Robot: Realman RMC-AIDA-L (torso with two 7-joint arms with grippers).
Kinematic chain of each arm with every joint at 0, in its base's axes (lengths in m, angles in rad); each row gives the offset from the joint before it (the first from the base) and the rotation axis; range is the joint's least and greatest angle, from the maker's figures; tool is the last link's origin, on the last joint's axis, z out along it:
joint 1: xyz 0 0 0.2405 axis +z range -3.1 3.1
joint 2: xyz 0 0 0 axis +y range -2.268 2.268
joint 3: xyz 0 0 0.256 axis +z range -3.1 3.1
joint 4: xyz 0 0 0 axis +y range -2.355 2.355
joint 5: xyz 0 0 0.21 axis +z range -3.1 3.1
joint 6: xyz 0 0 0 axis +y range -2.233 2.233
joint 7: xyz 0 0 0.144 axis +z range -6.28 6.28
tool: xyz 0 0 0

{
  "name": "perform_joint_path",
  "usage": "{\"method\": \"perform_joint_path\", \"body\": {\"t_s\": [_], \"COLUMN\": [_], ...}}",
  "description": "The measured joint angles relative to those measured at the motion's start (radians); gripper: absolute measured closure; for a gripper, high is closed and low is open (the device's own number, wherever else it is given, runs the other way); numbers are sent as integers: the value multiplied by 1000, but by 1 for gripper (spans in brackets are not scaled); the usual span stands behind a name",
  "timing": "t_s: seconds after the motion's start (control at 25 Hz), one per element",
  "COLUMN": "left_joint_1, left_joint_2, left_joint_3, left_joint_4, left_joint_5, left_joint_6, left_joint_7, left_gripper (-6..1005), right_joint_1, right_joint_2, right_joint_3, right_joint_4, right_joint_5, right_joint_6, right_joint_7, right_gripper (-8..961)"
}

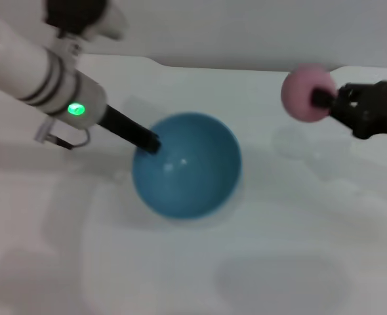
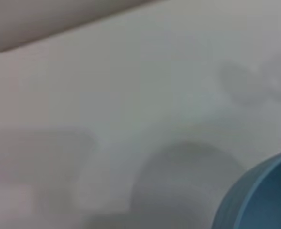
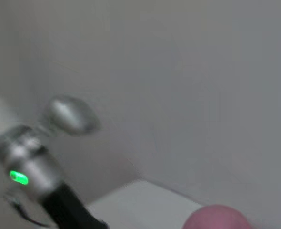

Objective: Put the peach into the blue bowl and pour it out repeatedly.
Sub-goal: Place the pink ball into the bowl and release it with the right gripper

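The blue bowl (image 1: 186,164) is held just above the white table (image 1: 180,275), near the middle of the head view. My left gripper (image 1: 147,142) is at the bowl's left rim, shut on it. A part of the bowl's rim (image 2: 255,200) shows in the left wrist view. My right gripper (image 1: 325,98) is shut on the pink peach (image 1: 304,92) and holds it in the air to the right of the bowl and above the table. The peach's top (image 3: 216,218) shows in the right wrist view.
The white table has a back edge (image 1: 180,65) against a pale wall. The left arm (image 3: 31,171) with its green light shows in the right wrist view.
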Motion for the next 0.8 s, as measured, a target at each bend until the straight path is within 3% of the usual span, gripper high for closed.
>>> {"method": "perform_joint_path", "body": {"t_s": [0.04, 0.36, 0.8], "left_joint_1": [-31, -104, -130], "left_joint_2": [-2, -11, -13], "left_joint_3": [60, 200, 244], "left_joint_4": [-23, -41, -45], "left_joint_5": [0, 0, 0], "left_joint_6": [-4, -18, -28], "left_joint_7": [-14, -79, -102], "left_gripper": [1000, 1000, 1001], "right_joint_1": [2, 47, 139], "right_joint_2": [-3, -4, -1], "right_joint_3": [27, -23, -232], "right_joint_4": [-32, -128, -153], "right_joint_5": [2, -61, -247], "right_joint_6": [-80, -212, -96], "right_joint_7": [-13, -14, 145], "right_gripper": [835, 820, 800]}}
